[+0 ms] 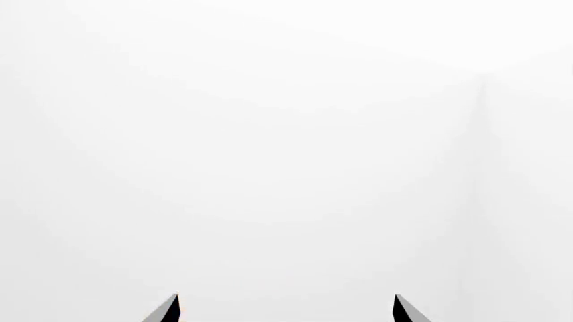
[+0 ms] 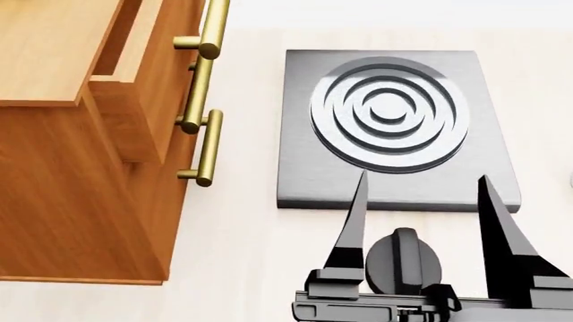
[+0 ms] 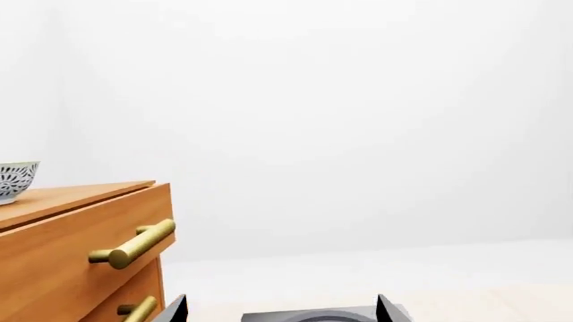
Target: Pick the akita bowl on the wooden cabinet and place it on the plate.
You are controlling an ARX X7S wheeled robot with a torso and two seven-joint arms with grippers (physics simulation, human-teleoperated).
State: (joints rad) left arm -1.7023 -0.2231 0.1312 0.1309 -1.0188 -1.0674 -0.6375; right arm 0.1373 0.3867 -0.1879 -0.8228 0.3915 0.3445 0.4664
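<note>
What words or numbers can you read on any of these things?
None: there is no writing in any view.
The wooden cabinet shows only bare wood and brass handles.
The grey burner plate has plain raised rings, and its knob carries no marks.
The akita bowl has a pattern of grey and white streaks, not letters.
The left wrist view shows only a white wall and two black fingertips.

The robot's right gripper shows two long, tapering black fingers with glossy grey highlights, rising from a blocky dark-grey base with stepped ridges. The left gripper shows only two pointed black fingertips.
</note>
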